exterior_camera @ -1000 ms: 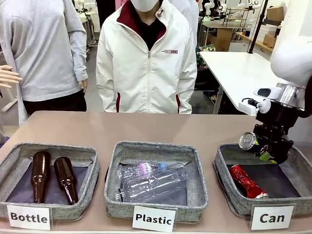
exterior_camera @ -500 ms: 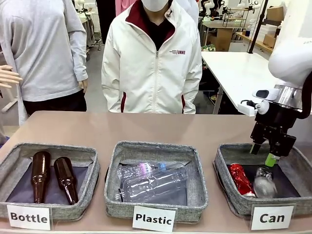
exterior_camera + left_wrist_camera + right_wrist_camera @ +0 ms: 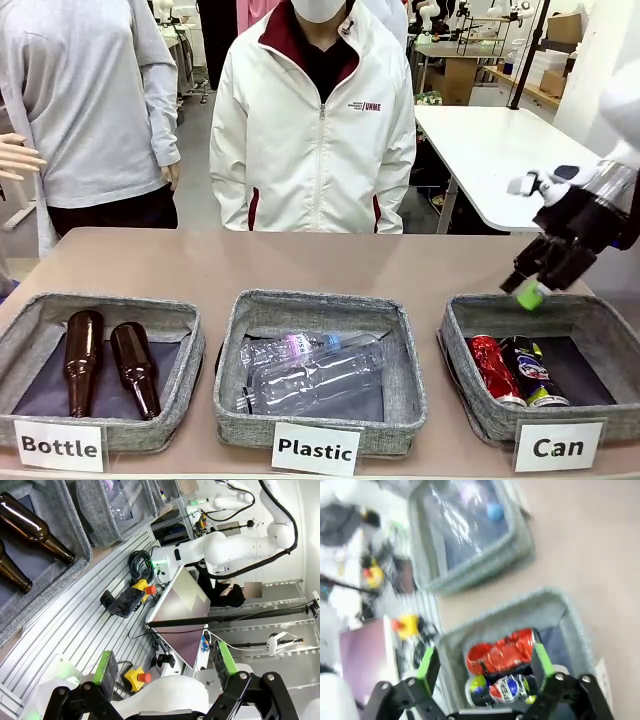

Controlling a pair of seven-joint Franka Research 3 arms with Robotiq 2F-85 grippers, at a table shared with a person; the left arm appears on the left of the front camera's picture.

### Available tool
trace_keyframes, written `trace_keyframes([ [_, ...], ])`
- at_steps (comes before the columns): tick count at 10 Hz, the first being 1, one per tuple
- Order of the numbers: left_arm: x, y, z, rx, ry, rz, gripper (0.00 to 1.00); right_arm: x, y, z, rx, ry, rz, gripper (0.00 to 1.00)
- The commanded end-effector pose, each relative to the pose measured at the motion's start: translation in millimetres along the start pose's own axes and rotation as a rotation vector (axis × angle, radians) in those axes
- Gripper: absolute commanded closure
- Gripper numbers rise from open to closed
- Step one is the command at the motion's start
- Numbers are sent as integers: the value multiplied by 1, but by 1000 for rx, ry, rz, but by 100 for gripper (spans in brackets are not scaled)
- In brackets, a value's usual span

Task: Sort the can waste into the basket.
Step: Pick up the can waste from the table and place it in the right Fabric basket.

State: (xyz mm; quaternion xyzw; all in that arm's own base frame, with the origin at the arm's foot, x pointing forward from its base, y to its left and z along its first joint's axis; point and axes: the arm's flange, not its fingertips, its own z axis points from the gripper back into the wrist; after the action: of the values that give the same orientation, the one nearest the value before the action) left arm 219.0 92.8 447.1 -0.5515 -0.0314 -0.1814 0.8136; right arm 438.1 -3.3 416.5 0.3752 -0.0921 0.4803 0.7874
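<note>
Currently, in the front view, the right hand (image 3: 537, 281) is hovering with its fingers apart and holding nothing, above the 12 o'clock rim of the basket (image 3: 458, 322) marked by the "Can" card (image 3: 558, 446). The red can (image 3: 493, 368) and the black can (image 3: 533, 372) are lying side by side in it, touching. Judged from this, both cans are sorted; the remaining risk is the hand clipping the fabric rim and dragging the basket along the tabletop (image 3: 300, 262). At 9 o'clock, the "Plastic" basket (image 3: 232, 350) and the "Bottle" basket (image 3: 20, 325) are sitting clear of the arm. A person (image 3: 315, 120) is standing at the far edge.

In the left wrist view, the left hand (image 3: 165, 662) is standing wide and holding nothing, off the tabletop, with brown bottles (image 3: 30, 522) at 10 o'clock.

In the right wrist view, though blurred, the green pads (image 3: 428, 663) are framing both cans.
</note>
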Motion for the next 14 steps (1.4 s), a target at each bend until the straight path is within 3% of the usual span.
trace_keyframes([
  [1, -1, -2, 0, -11, -6, 12, 0, -13, -10, 12, 15, -586, -133, 5],
  [6, -1, -2, 0, -11, -6, 12, 0, -82, -24, 33, 37, -814, -356, 5],
  [8, -1, -2, 0, -11, -6, 12, 0, -86, -42, 34, -62, -804, -418, 5],
  [9, -1, -2, 0, -11, -6, 12, 0, -94, -28, 35, 34, -795, -366, 5],
  [14, -1, -2, 0, -11, -6, 12, 0, -94, -28, 35, 34, -795, -366, 5],
])
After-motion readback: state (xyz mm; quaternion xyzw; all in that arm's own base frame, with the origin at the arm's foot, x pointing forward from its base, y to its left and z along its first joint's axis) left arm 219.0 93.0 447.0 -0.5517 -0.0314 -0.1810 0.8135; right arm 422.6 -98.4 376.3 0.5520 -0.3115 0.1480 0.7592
